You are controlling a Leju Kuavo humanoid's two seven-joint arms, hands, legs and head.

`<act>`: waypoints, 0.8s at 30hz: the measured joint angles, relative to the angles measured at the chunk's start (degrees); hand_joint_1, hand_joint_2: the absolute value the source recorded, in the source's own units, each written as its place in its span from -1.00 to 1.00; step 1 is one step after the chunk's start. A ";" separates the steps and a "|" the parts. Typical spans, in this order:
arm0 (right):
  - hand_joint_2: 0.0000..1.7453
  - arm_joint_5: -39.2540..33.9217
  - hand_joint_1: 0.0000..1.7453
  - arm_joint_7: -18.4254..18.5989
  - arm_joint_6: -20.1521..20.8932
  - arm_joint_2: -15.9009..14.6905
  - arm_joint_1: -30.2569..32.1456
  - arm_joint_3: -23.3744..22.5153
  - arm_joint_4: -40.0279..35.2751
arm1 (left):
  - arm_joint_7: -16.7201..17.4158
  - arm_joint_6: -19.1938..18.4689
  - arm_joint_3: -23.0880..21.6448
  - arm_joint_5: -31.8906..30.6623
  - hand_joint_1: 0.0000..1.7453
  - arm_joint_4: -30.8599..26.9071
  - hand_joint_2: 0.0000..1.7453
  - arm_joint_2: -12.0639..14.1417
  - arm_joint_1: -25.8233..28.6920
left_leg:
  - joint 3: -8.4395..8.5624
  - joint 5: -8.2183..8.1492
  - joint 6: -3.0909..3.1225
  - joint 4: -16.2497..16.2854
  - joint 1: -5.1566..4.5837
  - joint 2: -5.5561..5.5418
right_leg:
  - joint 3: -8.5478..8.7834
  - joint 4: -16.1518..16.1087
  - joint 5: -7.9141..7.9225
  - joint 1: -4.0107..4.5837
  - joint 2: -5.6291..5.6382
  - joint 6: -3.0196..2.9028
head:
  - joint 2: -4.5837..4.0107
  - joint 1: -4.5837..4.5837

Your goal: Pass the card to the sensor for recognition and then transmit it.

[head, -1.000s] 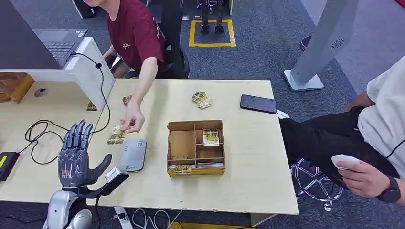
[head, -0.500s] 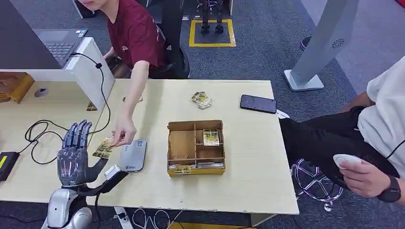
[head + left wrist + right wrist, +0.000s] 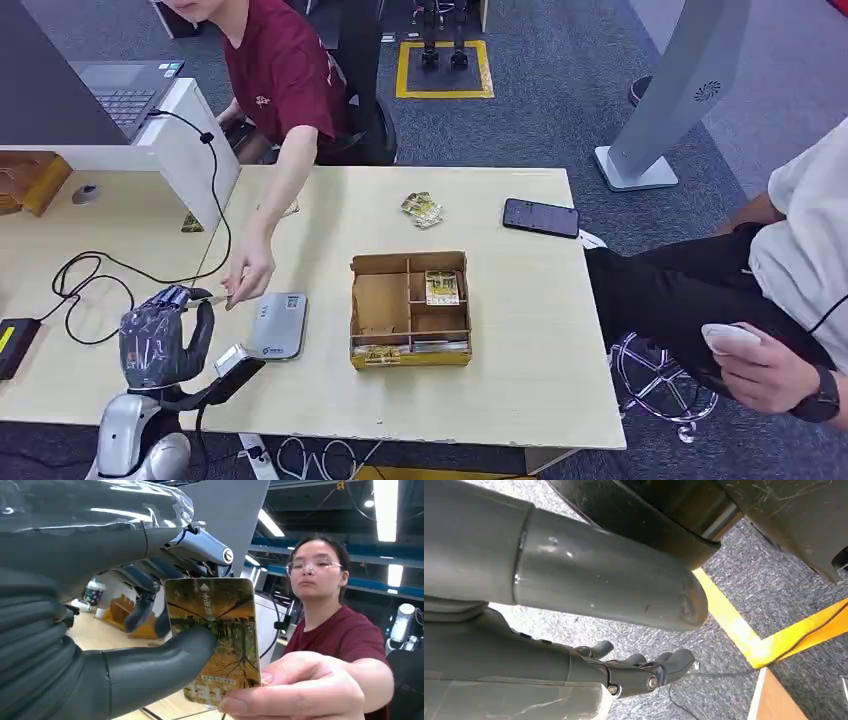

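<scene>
The card, printed with a golden autumn picture, is pinched between the thumb and fingers of my left hand above the table's front left. A person's hand still holds its other end. Close up in the left wrist view, my thumb presses on the card face while the person's fingers grip its edge. The grey sensor lies flat on the table just right of my left hand. My right hand hangs over grey carpet, holding nothing, fingers loosely apart.
A cardboard divider box with a card in one compartment sits at mid-table. Loose cards and a black phone lie farther back. A black cable loops at the left. A second person sits at the right.
The person brought the card leftward from near the sensor to my left hand. My left hand's fingers, spread upright before, have curled down and closed on the card.
</scene>
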 joint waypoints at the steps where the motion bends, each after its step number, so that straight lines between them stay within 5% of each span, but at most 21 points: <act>1: -1.00 0.00 -1.00 0.00 0.00 0.00 0.00 0.00 0.00 | -0.20 -0.02 -0.04 0.22 1.00 0.00 1.00 0.00 0.00 | 0.00 0.00 0.00 0.00 0.00 0.00 | 0.00 0.00 0.00 0.00 0.00 0.00 | 0.00 0.00; 24: -1.00 -0.76 -1.00 0.00 -0.16 0.13 0.01 0.00 0.00 | -2.58 -3.54 -0.26 7.56 1.00 0.00 1.00 -0.13 0.00 | 0.00 0.00 0.00 0.00 0.00 0.00 | 0.00 0.00 0.00 0.00 0.00 0.00 | 0.00 0.00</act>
